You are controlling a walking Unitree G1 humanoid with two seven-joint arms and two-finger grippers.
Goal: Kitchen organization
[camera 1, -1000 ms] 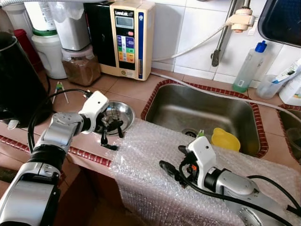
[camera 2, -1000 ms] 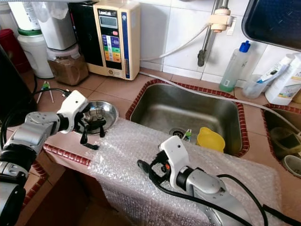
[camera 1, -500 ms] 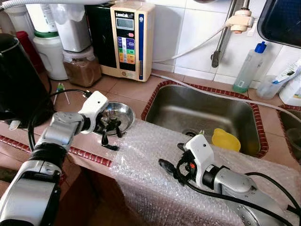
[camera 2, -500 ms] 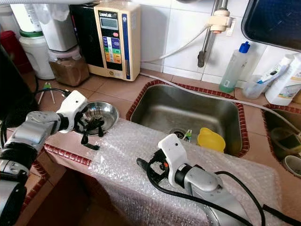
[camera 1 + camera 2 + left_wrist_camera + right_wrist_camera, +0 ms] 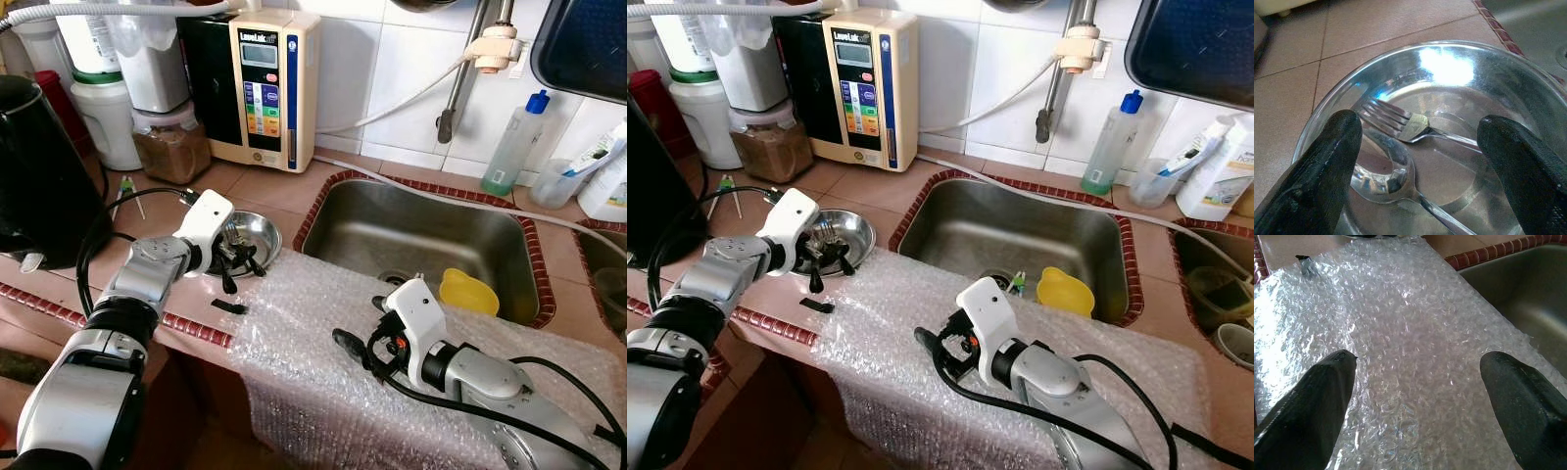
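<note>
Left gripper (image 5: 238, 266) hovers over steel bowl (image 5: 261, 230) on tiled counter, fingers spread wide, empty. Fork (image 5: 1415, 125) and spoon (image 5: 1396, 171) lie inside bowl. Small dark piece (image 5: 227, 306), possibly a clip, beside bubble wrap (image 5: 313, 333) edge. Right gripper (image 5: 1420, 396) above wrap, fingers wide apart, empty. Sink (image 5: 421, 235) holds yellow cup (image 5: 468, 291).

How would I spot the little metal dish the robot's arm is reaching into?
Find the steel sink; on the tiled counter at its left sits a round shiny dish, under the left gripper. It alone holds a fork and a spoon.
</note>
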